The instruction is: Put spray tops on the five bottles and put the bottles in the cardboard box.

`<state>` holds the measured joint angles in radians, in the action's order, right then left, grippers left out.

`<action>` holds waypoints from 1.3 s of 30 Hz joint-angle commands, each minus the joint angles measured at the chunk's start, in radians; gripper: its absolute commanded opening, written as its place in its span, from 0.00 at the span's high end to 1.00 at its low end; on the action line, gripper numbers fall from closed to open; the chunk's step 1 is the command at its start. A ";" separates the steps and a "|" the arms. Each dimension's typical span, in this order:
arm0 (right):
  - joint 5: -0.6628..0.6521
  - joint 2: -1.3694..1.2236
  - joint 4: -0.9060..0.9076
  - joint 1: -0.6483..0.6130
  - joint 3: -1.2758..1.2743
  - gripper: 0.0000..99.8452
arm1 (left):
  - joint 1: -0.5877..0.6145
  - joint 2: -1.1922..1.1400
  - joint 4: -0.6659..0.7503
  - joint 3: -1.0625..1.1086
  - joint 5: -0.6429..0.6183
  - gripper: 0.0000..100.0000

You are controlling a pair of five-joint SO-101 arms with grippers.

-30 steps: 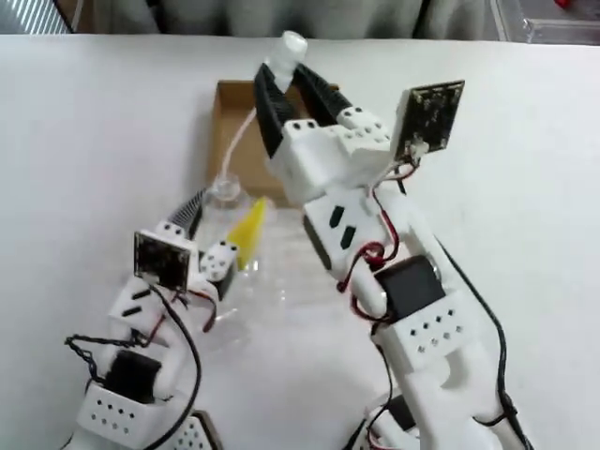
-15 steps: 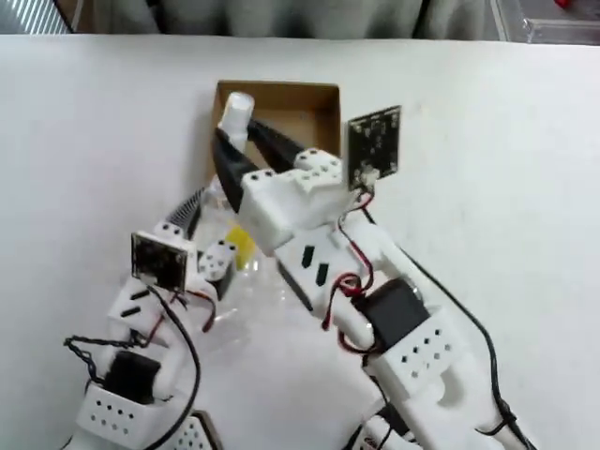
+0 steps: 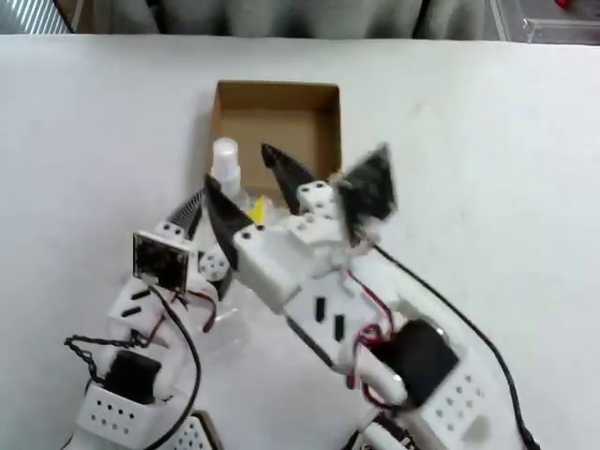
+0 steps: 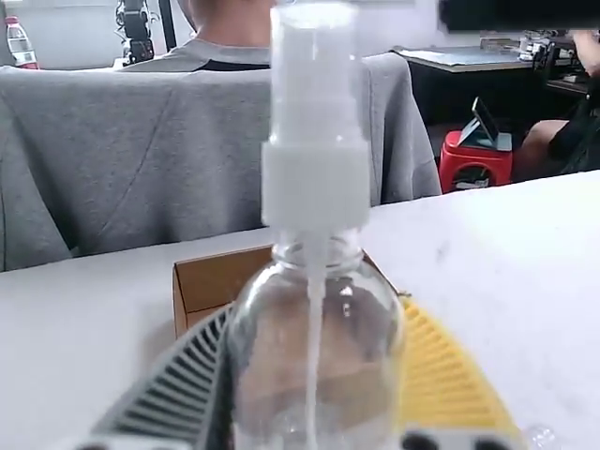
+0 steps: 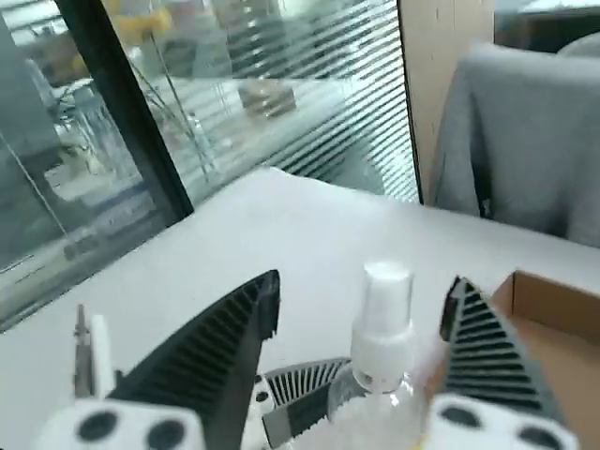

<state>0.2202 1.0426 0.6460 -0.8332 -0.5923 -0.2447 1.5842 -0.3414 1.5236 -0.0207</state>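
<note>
As the left wrist view shows, fingers [image 4: 173, 398] clasp the bottle [image 4: 314, 361].

One clear round bottle [image 3: 228, 199], fitted with one white plastic spray top [image 3: 225, 157]; one open brown cardboard box [image 3: 281, 117]; two white robot arms: left arm [image 3: 141, 319], right arm [image 3: 375, 323].

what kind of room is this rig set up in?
Probably an office or lab: a white table, slatted window blinds behind glass, and a cluttered desk in the room behind.
</note>
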 commanded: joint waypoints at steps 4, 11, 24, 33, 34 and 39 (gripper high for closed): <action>-0.012 0.130 0.182 -0.001 0.063 0.96 | -0.005 0.015 0.017 -0.011 0.005 0.92; -0.014 0.142 0.262 0.096 -0.048 0.99 | 0.008 0.008 -0.006 -0.052 0.002 0.92; -0.112 0.143 0.085 0.177 -0.423 0.99 | 0.101 -0.081 -0.068 -0.258 0.000 0.92; -0.104 0.143 -0.211 0.041 -0.646 0.99 | 0.102 -0.479 0.015 -0.459 0.000 0.92; -0.104 0.143 -0.260 0.018 -0.674 0.99 | 0.102 -0.501 0.046 -0.460 0.000 0.92; -0.107 0.145 -0.495 -0.036 -0.813 0.99 | 0.102 -0.562 0.149 -0.460 0.000 0.92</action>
<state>0.1204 1.1761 0.2885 -0.8470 -1.3748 -0.1511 1.0441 -0.2601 1.1385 -0.0207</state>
